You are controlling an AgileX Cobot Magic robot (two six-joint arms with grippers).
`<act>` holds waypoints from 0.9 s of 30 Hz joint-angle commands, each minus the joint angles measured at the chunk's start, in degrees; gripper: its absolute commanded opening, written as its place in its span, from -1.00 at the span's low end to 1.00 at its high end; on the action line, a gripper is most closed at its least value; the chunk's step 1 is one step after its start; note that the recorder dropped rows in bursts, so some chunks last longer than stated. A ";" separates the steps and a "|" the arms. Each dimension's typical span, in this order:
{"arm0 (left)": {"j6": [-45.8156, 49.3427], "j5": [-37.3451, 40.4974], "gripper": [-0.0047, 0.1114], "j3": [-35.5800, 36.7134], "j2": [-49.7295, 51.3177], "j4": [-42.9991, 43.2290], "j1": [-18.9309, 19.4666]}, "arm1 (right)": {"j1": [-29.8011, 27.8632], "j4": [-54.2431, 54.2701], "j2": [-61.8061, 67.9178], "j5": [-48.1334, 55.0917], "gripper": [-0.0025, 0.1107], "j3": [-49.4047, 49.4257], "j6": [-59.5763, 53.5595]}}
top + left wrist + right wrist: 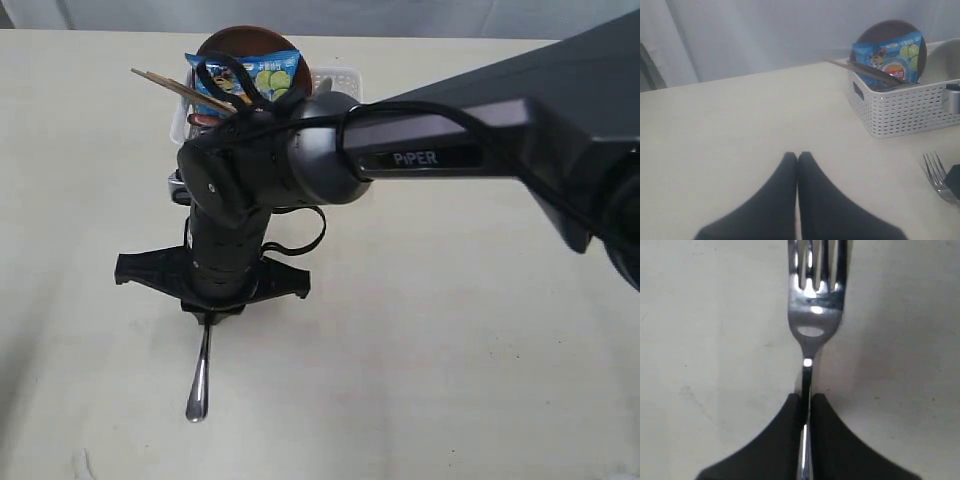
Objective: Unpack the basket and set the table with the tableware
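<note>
A: From the exterior camera, where's the fork [200,378]?
B: Low over the cream table [450,350], towards the front, with its handle sticking out below the right gripper [208,318]. The white basket [345,80] stands behind the arm and holds the brown plate [250,40], the blue chip bag [250,75] and the chopsticks [175,85].
A: And the left wrist camera?
B: The left gripper [797,157] has its fingers pressed together and empty above bare table, well apart from the basket.
A: The right wrist camera?
B: The jaws are clamped on the fork's neck, tines pointing away. I cannot tell whether the fork touches the table.
</note>
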 commanded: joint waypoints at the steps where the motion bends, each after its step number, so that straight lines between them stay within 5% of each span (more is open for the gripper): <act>1: 0.09 -0.09 -0.92 0.20 -0.16 -0.66 -0.38 | 0.26 1.59 0.30 -0.04 -0.91 0.01 -2.14; 6: 0.09 -0.09 -0.92 0.20 -0.16 -0.66 -0.38 | 0.15 -0.71 0.30 1.21 -0.82 0.01 2.47; 14: 0.09 -0.09 -0.92 0.20 -0.16 -0.66 -0.38 | 0.15 -0.71 0.30 0.56 -0.11 0.01 0.52; 27: 0.09 -0.09 -0.92 0.20 -0.16 -0.66 -0.38 | -5.72 -8.05 -5.32 13.92 -0.11 -12.09 -13.07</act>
